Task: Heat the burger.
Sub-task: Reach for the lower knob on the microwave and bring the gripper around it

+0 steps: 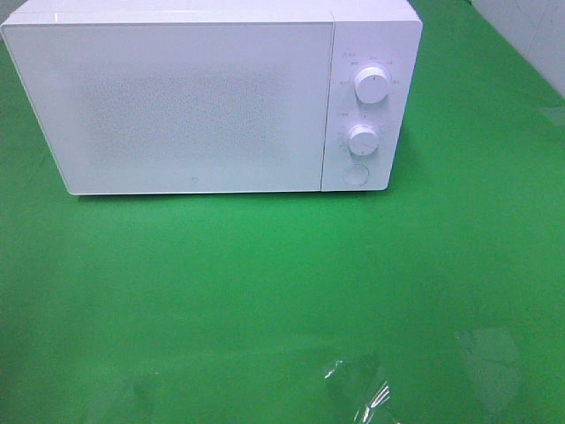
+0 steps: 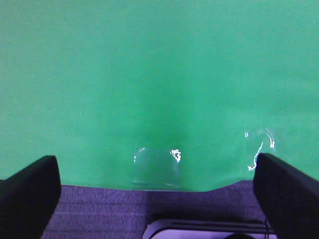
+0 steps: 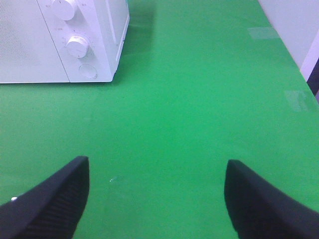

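The burger is out of view in every frame. A white microwave (image 1: 190,97) stands at the back of the green table with its door closed; its two round knobs (image 1: 372,86) and a round button (image 1: 356,174) sit on its right panel. The right wrist view catches the microwave's knob corner (image 3: 75,45) ahead and to one side. My left gripper (image 2: 154,191) is open over bare green cloth with nothing between its black fingers (image 2: 30,194). My right gripper (image 3: 157,196) is also open and empty, its fingers (image 3: 52,199) wide apart. Neither arm shows in the high view.
Green cloth (image 1: 282,291) covers the table. Strips of clear tape (image 1: 357,389) glint near the front edge. In the left wrist view the cloth's edge meets a purple-grey floor (image 2: 99,209). A pale wall (image 3: 299,25) borders the table's right side.
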`<move>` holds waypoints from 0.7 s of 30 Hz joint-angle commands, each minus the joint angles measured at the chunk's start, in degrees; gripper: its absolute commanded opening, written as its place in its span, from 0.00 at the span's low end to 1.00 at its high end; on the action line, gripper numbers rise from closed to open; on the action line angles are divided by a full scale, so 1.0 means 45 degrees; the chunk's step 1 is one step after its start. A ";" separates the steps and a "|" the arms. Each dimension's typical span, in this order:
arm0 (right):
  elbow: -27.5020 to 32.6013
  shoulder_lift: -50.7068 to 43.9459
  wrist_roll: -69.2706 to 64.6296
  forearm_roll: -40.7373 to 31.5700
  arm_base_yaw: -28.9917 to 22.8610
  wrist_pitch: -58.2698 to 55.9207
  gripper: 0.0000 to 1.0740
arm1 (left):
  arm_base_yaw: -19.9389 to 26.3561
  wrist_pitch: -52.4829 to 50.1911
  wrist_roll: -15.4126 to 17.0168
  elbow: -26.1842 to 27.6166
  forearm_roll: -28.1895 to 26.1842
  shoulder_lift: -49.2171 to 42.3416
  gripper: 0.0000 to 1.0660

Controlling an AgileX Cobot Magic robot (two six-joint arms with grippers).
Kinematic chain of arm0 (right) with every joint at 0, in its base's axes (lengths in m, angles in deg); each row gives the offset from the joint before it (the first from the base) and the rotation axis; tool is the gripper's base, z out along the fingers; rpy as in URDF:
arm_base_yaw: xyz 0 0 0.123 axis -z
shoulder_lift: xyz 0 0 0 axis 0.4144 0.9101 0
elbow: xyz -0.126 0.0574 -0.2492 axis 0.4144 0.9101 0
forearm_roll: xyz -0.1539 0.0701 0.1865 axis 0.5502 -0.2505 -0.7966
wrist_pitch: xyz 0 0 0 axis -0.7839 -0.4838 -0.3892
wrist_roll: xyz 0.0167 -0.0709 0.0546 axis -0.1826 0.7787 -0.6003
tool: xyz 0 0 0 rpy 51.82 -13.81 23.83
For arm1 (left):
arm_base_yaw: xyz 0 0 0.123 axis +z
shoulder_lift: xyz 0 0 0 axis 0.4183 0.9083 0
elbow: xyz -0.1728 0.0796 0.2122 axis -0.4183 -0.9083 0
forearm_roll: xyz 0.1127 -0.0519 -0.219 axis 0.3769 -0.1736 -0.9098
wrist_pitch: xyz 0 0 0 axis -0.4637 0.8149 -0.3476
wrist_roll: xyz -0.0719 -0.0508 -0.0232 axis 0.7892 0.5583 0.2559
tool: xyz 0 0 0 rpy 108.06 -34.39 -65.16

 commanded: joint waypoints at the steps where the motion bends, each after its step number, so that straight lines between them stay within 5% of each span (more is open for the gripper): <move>1: 0.0051 -0.0331 0.0051 -0.0038 0.0038 0.0102 0.68 | 0.0038 -0.0497 -0.0013 -0.0420 0.0013 -0.1171 0.91; 8: 0.0051 -0.0331 0.0051 -0.0038 0.0038 0.0102 0.68 | 0.0038 -0.0433 -0.0013 -0.0560 -0.0025 -0.5157 0.91; 21: 0.0051 -0.0331 0.0051 -0.0038 0.0038 0.0102 0.68 | 0.0038 -0.0433 0.0013 -0.0560 0.0115 -0.7257 0.91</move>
